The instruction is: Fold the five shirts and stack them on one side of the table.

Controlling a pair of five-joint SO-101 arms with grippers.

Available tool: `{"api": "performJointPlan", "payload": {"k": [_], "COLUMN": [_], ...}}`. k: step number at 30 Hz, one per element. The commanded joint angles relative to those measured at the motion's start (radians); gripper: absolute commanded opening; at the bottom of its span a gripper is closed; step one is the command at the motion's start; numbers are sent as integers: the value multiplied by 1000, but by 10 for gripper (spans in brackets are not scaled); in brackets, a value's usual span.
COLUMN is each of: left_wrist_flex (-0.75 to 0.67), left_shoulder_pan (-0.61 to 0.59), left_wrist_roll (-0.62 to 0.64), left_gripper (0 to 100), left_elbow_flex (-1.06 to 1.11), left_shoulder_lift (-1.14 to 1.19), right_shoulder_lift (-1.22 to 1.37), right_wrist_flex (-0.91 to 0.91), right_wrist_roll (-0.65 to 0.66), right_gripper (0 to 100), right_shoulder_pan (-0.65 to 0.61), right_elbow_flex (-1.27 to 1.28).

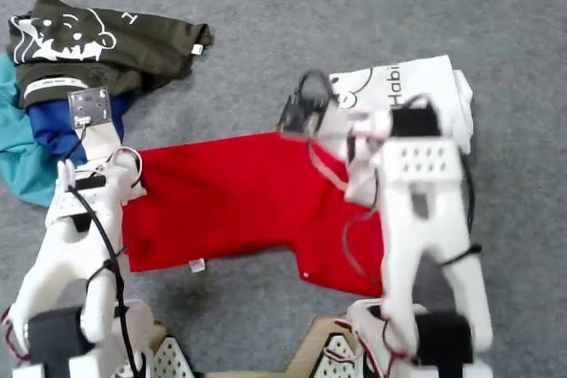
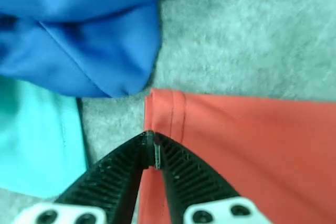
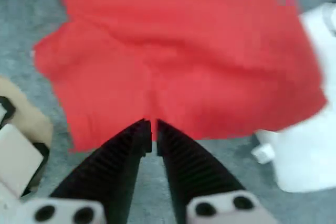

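Left gripper (image 2: pixel 151 142) is pressing its ribbed black fingers together on the stitched hem corner of the red shirt (image 1: pixel 230 196), with no gap showing at the tips. Beside that corner a teal shirt (image 1: pixel 22 161) is running off the edge of the high view, mostly buried under the pile. A smooth blue shirt (image 2: pixel 79 40) is lying on it in soft folds, itself largely covered by a crumpled dark green shirt (image 1: pixel 97 42) with a white cartoon print. The red shirt is lying flat across the middle of the fuzzy grey table (image 1: pixel 354 24); its right part is disappearing beneath the white right arm. Right gripper (image 3: pixel 152 129) is pinching the shirt's far edge between almost closed fingers, a crease running away from the tips; in the high view it is showing only as a blur. A folded white shirt (image 1: pixel 416 86) is sitting just beside it, partly hidden by the arm.
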Motion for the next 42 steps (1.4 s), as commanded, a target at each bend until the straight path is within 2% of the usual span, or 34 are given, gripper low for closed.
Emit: {"api": "performJointPlan", "payload": {"k": [1, 7, 11, 15, 23, 37, 42], "left_wrist_flex": [8, 8, 8, 8, 14, 9, 8], "left_shoulder_pan": [21, 96, 94, 94, 94, 94, 94], "left_wrist_roll": [11, 11, 11, 8, 5, 3, 3], "left_gripper": [30, 30, 30, 30, 30, 30, 30], "left_elbow_flex": [12, 44, 41, 41, 44, 54, 51], "left_shoulder_lift": [-74, -106, -104, -104, -106, -106, -106], "right_shoulder_lift": [-151, -269, -260, -194, -143, -147, -147], "right_wrist_flex": [-92, -184, -284, -427, -465, -479, -485], "right_wrist_roll": [11, 11, 29, 71, 97, 89, 95], "right_gripper": [163, 169, 173, 221, 187, 15, 15], "right_shoulder_pan": [-74, -176, -186, -184, -184, -176, -60], "right_elbow_flex": [277, 595, 705, 803, 806, 805, 746]}}
